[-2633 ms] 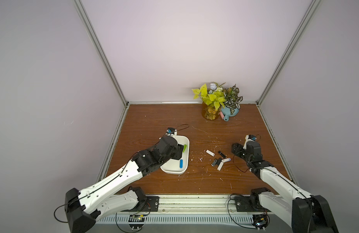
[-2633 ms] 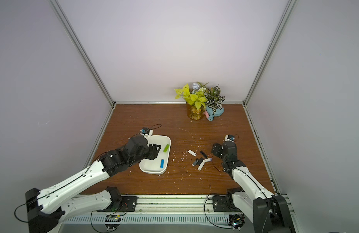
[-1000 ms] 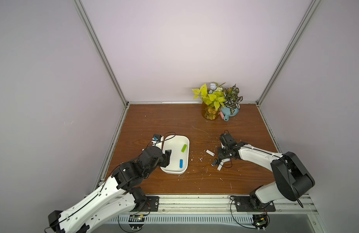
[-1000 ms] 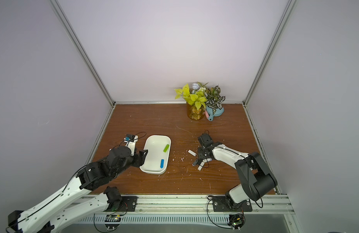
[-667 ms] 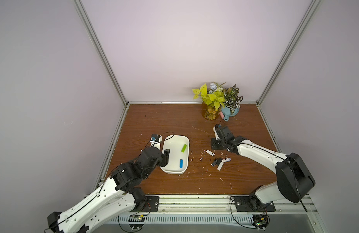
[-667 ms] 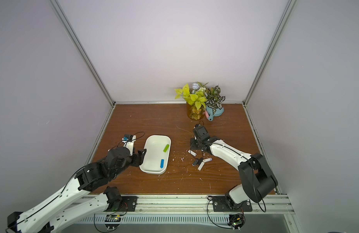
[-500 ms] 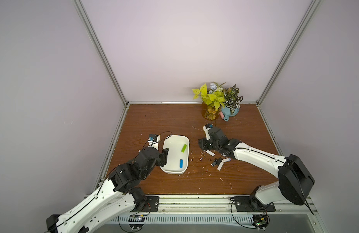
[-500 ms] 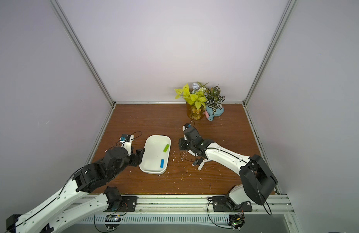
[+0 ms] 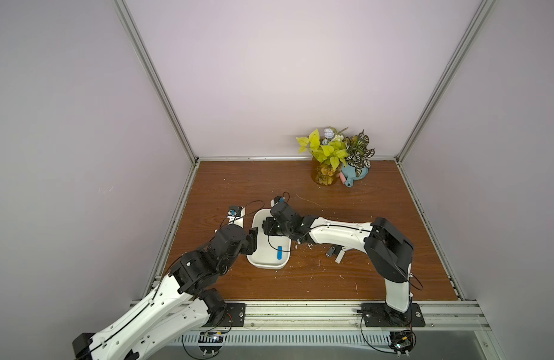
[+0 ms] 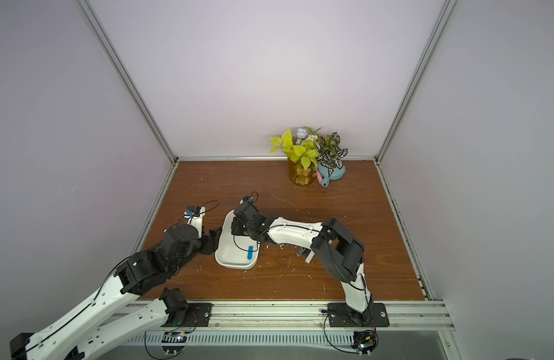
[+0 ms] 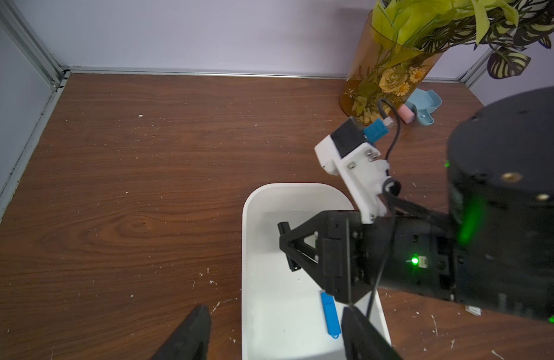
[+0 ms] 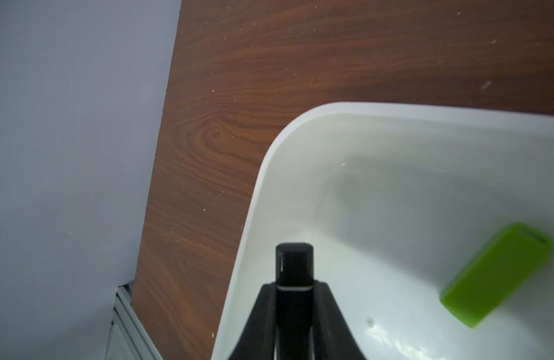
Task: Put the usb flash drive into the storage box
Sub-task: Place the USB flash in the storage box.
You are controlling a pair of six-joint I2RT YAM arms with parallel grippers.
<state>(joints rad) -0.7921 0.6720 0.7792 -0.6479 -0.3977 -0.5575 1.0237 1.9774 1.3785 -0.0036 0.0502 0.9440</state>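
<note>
My right gripper (image 12: 294, 288) is clamped on the black usb flash drive (image 12: 294, 265), poised over the storage box (image 12: 263, 174), close to its rim. My left gripper (image 11: 274, 311) stands open, empty, at the box's edge. Risk: released here, the drive may strike the rim and bounce out.

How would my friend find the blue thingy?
On the brown wooden table, find the shallow white plastic tray. Inside, toward the robot's end, lies a small blue rectangular flash drive. Unlike the lime green flash drive also lying there, it is blue.
</note>
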